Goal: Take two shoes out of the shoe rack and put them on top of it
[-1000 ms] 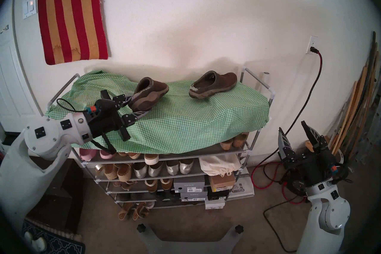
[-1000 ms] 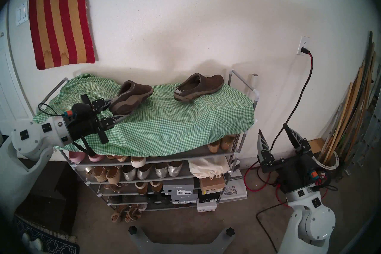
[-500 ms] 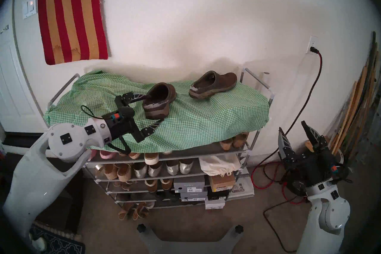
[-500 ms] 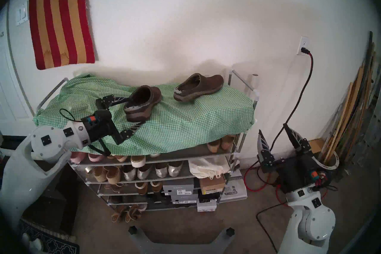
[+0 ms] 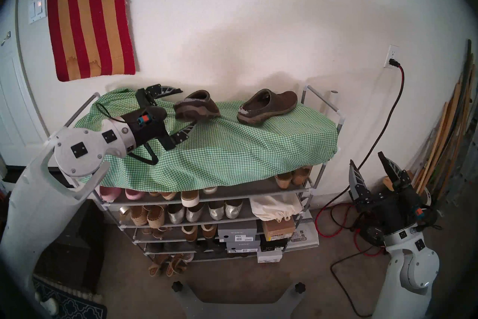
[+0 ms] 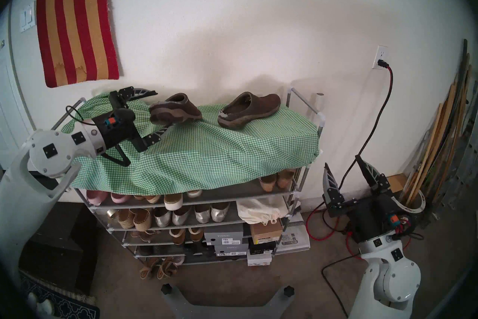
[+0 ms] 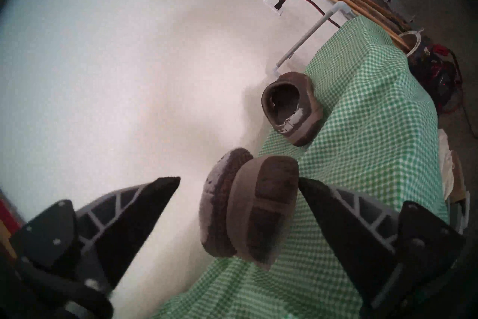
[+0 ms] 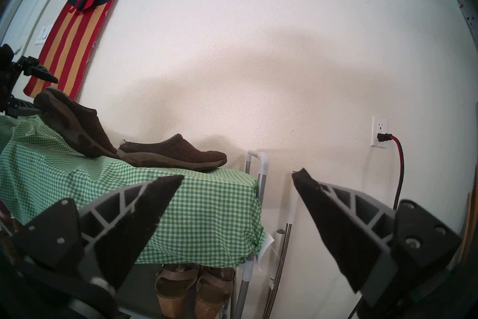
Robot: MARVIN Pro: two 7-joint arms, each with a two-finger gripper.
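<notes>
clogs [image 5: 267,106] — matt suede | rack [image 5: 320,103] — metal tubes | cloth [image 5: 232,150] — woven gingham

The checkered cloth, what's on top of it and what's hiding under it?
Two brown clogs sit on the green checkered cloth. Its folds cover the rack's top shelf, so that is hidden.

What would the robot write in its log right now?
left claw: open, straddling heel | left clog: tilted, heel up | right clog: flat on gingham cloth | right claw: open, empty
</notes>
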